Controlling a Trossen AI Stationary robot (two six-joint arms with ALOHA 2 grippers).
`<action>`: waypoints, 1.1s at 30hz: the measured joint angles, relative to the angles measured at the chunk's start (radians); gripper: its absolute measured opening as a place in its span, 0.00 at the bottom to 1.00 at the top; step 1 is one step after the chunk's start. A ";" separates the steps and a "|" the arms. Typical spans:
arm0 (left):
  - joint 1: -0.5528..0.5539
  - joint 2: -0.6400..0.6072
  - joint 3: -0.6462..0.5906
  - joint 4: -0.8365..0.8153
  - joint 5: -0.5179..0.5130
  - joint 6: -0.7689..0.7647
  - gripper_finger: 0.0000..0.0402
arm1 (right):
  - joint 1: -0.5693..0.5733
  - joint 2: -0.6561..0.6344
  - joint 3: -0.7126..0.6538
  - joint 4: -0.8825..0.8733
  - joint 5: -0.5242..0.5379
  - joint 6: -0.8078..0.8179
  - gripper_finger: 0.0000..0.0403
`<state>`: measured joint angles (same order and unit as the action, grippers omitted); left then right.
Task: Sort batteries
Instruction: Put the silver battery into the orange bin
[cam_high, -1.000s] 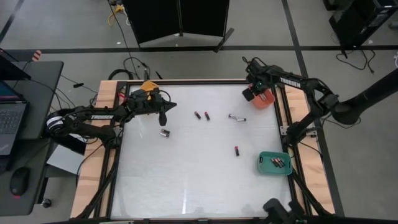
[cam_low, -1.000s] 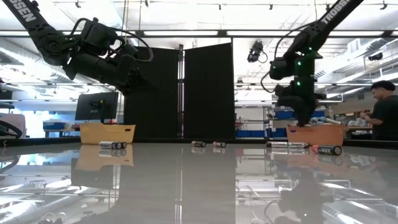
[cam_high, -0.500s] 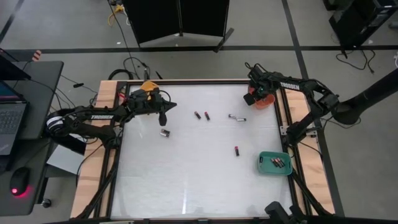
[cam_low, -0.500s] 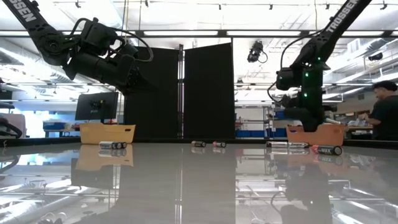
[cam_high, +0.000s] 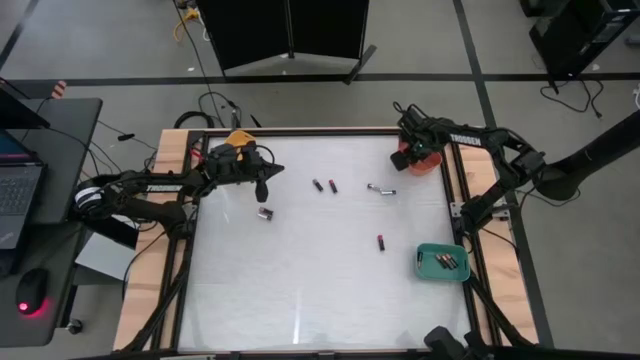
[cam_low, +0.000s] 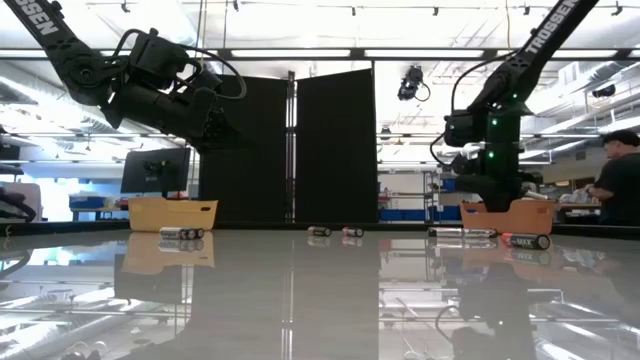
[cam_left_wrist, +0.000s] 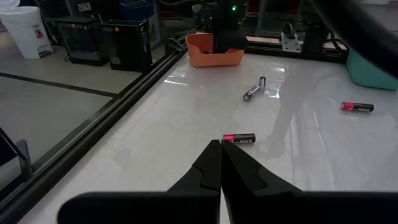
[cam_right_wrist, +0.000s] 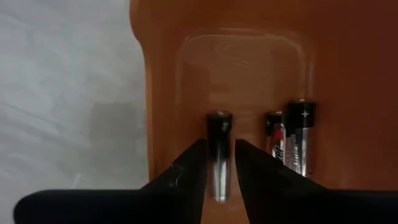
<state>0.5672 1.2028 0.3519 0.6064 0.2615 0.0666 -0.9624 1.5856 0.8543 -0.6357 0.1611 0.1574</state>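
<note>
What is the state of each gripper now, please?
Left gripper: shut, empty, above the table.
Right gripper: fingers either side of a small dark cylindrical battery inside the red-orange plastic tray; grip cannot be told.
</note>
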 joint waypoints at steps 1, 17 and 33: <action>0.000 0.000 0.000 0.000 0.000 0.000 0.02 | 0.007 -0.001 0.000 0.000 0.015 0.001 0.25; -0.001 0.000 0.087 -0.166 0.119 0.009 0.02 | 0.148 -0.119 0.109 -0.098 0.073 -0.134 0.18; -0.074 0.000 0.410 -0.910 0.069 0.188 0.02 | 0.495 -0.228 -0.125 0.446 -0.188 -0.038 0.04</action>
<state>0.4936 1.2030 0.7615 -0.3033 0.3302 0.2548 -0.4675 1.3575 0.7292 -0.1896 -0.0273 0.1190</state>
